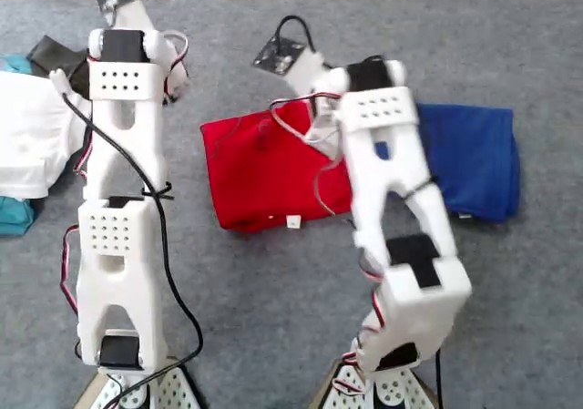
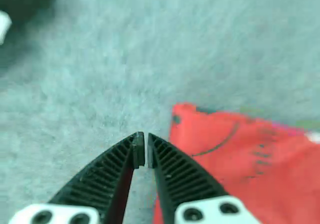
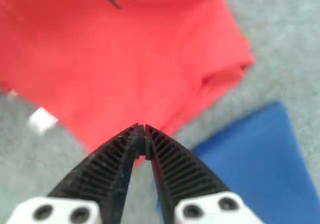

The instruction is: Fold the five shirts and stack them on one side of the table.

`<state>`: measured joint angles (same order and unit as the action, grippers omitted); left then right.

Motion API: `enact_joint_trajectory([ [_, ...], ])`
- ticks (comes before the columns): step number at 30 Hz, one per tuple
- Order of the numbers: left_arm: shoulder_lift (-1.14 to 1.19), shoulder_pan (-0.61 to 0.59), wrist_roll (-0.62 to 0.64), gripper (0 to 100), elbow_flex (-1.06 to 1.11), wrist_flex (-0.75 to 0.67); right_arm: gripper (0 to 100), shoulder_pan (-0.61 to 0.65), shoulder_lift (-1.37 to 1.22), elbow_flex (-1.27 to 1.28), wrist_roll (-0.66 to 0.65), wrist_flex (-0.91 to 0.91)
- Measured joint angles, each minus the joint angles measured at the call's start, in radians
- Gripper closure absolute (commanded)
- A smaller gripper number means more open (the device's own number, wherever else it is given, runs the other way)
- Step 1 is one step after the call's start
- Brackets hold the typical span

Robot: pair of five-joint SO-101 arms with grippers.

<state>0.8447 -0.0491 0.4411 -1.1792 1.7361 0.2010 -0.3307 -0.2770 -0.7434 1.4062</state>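
- Grey, carpet-like desk with both arms on it, seen from my remote seat.
- The left pincer is clenched, tips together with nothing between them. It hangs over bare desk, and the corner of the red shirt is just beside its tips.
- The right pincer is also clenched and looks empty. It hangs over the near edge of the red shirt, with the blue shirt just off to one side of it.
- In the high view the red shirt and blue shirt both look folded into neat-ish rectangles. They lie side by side under the right arm, not stacked.
- Out past the left arm there's a white shirt lying loose, with a teal shirt peeking out from under it. Beyond those is a dark bundle, and I can't tell if it's the fifth shirt.
- My read is two folded, none stacked, and we're between folding and stacking the red one.
- I'd guess the next move is to open a pincer, get low at the red shirt's edge, and pinch every layer so the fold holds while it goes onto the blue.
- The risk is catching only the top layer, which would let the whole thing flop open.
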Motion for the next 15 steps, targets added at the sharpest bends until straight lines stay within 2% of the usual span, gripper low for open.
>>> enact_joint_trajectory([
  [5, 0.086, 0.003, -0.002, 97, 0.224, -0.149, 98.3, -0.002, -0.192, -0.196, 0.117, -0.091],
  [9, 0.107, 0.015, -0.002, 97, 0.258, -0.233, 98.3, -0.002, -0.330, -0.381, 0.158, -0.092],
  [15, 0.110, 0.015, 0.000, 97, 0.261, -0.258, 98.3, -0.008, -0.552, -0.554, 0.163, -0.101],
])
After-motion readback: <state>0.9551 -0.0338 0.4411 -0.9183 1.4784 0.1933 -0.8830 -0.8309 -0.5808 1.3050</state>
